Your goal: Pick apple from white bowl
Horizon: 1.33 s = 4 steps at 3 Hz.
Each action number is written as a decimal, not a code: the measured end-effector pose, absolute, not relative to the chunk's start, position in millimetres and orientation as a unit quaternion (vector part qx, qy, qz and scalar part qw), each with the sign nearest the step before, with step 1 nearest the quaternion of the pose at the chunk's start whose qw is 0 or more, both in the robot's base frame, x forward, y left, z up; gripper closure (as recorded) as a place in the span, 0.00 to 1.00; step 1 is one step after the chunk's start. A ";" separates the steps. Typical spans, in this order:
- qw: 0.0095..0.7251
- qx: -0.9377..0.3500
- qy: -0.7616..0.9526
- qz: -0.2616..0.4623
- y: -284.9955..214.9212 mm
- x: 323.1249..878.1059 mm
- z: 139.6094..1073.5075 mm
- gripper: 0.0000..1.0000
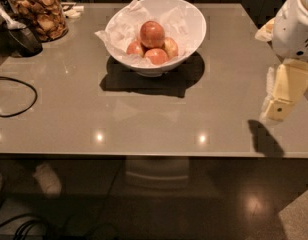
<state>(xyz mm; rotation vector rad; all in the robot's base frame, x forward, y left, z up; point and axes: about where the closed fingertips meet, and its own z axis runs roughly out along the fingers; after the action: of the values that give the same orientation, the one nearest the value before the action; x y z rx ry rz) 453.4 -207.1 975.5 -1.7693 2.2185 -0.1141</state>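
Apple (152, 34) in white bowl (194, 29); gripper (272, 109) well apart, rt table (144, 119) edge, grip open

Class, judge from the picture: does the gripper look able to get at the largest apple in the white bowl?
Probably yes. The apple sits uncovered atop the smaller apples in the white bowl; the gripper hangs at the table's right edge, with nothing standing between.

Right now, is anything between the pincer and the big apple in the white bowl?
Nothing visible. The pincer hangs by the right edge of the table; only open surface lies between it and the white bowl, where the apple sits on top, uncovered.
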 end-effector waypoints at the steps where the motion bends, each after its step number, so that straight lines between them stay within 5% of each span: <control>1: 0.149 -0.631 0.760 -0.043 -198.5 463.4 974.5 0.00; 3: 0.172 -0.625 0.761 -0.036 -186.2 478.8 989.4 0.00; 4: 0.185 -0.623 0.759 -0.041 -148.7 538.6 1022.8 0.00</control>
<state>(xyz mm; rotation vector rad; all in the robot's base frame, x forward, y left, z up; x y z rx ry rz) 538.6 -148.7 1022.8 -1.7547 2.1404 -0.1169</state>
